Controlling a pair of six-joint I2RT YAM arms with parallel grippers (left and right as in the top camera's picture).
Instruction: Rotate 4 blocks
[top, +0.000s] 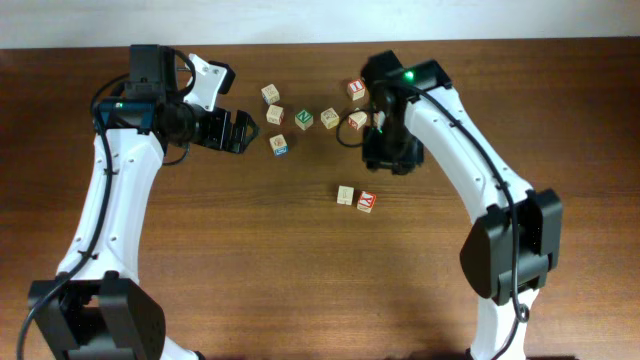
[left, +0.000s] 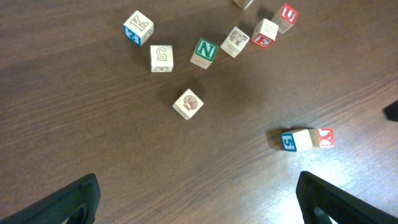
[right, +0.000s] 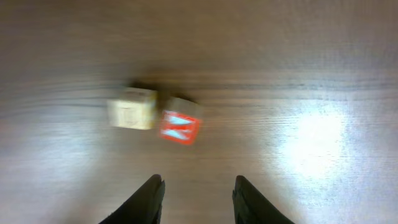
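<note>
Pale block (left: 300, 140), side apparently blue 5 (left wrist only)

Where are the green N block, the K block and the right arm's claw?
green N block (left: 204, 50): left wrist view, green top face.
K block (left: 138, 25): left wrist view, lettered top face.
right claw (right: 198, 185): right wrist view, midway between its fingertips.

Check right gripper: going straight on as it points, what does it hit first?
Probably the red-lettered block, just off the midline of the right gripper; blur leaves depth unclear.
</note>
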